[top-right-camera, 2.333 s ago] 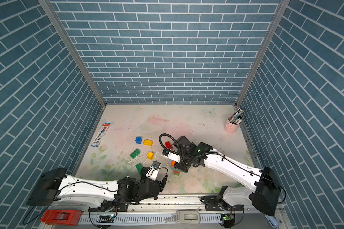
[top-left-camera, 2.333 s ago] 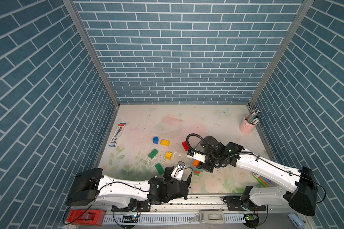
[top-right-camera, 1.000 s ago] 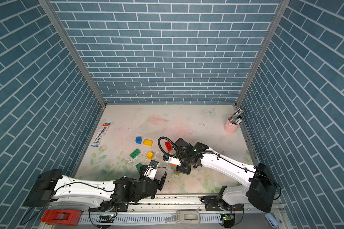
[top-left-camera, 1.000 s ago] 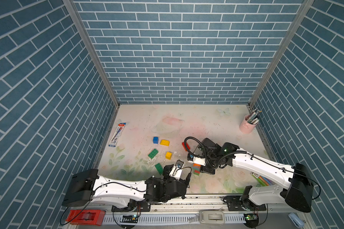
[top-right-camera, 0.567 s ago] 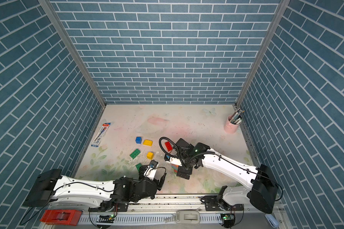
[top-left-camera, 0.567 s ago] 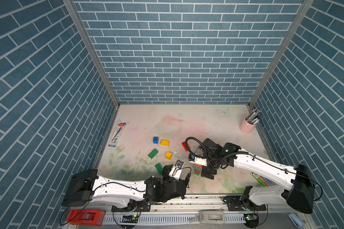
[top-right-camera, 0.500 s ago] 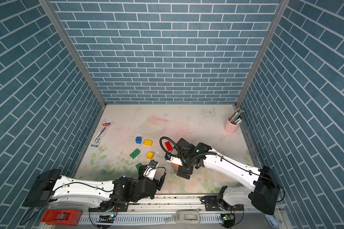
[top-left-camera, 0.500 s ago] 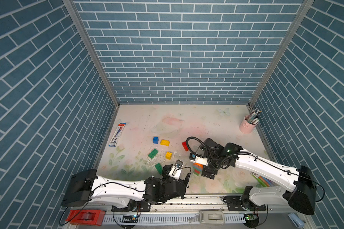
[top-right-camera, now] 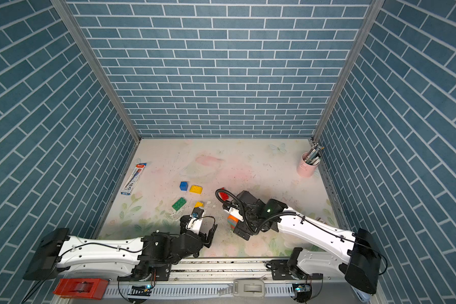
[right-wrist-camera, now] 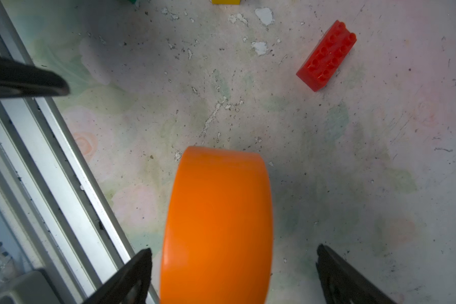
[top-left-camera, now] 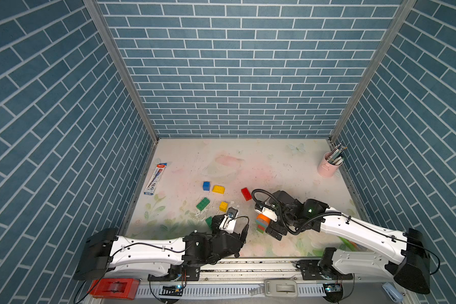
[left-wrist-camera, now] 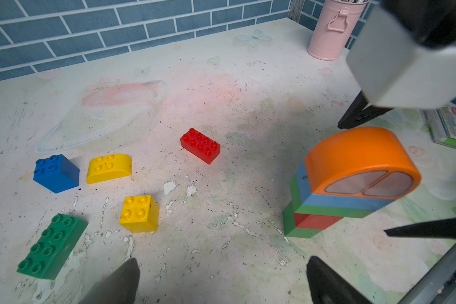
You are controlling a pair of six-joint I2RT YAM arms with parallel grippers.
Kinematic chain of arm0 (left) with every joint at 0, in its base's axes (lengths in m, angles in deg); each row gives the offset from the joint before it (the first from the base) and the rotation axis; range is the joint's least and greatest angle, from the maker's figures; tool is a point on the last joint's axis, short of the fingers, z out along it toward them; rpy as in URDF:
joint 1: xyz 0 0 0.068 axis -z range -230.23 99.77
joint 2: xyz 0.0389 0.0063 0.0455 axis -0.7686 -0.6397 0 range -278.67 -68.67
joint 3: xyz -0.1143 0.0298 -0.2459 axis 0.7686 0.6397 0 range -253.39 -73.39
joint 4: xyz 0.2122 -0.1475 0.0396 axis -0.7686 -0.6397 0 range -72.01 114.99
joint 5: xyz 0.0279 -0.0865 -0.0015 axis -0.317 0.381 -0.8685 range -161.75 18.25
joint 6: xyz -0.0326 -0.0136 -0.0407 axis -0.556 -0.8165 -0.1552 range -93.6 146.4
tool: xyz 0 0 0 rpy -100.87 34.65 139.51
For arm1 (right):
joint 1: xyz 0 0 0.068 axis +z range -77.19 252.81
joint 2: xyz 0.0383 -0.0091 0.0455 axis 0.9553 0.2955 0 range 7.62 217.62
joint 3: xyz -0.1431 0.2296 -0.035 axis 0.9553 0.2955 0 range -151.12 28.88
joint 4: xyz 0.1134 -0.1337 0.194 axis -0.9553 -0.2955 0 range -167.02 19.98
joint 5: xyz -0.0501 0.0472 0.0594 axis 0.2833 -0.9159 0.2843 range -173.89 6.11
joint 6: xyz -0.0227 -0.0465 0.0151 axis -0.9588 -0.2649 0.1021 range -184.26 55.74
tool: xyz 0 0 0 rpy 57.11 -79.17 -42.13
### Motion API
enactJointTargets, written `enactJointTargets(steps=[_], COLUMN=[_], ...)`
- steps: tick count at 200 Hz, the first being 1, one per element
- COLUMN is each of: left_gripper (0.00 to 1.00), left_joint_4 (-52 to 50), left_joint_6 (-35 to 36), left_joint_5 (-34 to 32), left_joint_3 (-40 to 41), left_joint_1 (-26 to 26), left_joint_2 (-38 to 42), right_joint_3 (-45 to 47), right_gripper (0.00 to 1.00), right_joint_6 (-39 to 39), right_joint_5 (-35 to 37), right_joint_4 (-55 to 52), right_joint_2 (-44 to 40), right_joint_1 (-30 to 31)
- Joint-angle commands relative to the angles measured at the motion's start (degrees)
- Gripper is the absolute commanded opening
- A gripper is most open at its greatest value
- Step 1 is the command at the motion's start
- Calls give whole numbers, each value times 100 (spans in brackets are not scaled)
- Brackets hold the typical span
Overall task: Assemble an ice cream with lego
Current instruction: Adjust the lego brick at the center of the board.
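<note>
Right gripper (right-wrist-camera: 232,250) stood wide open astride the lego stack (left-wrist-camera: 340,201). The orange rounded brick (right-wrist-camera: 216,223) on top sat between its fingers, touching neither. Red brick (right-wrist-camera: 327,56) lay loose on the desk (right-wrist-camera: 366,184) ahead of it. Left gripper (left-wrist-camera: 223,263) was open and empty, with the stack near on its right. Marker pack (left-wrist-camera: 450,129) print was too blurred to read.

Table (top-left-camera: 261,168), worn floral top. Loose and apart, left of centre: blue brick (top-left-camera: 206,185), yellow rounded brick (top-left-camera: 218,189), red brick (top-left-camera: 246,194), green oblong brick (top-left-camera: 203,204), yellow square brick (top-left-camera: 223,206). Orange-topped brick stack (top-left-camera: 261,223) stands near the front. Pink cup (top-left-camera: 328,168) in the back right corner, marker pack (top-left-camera: 155,179) by the left wall.
</note>
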Motion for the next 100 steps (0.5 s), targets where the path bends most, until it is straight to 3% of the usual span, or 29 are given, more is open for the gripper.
enactJointTargets(steps=[1,100], left_gripper=[100,100], left_joint_4=[-162,-106], left_joint_6=[68,-45], left_joint_5=[39,110], left_joint_3=[86,121], left_joint_1=[-38,-36], left_joint_2=[57,-31], right_joint_3=[61,283], right_gripper=[98,98], right_joint_6=[272,174], right_joint_5=[356,900], right_joint_4=[283,323], right_joint_2=[20,-138], right_joint_1=[29,30])
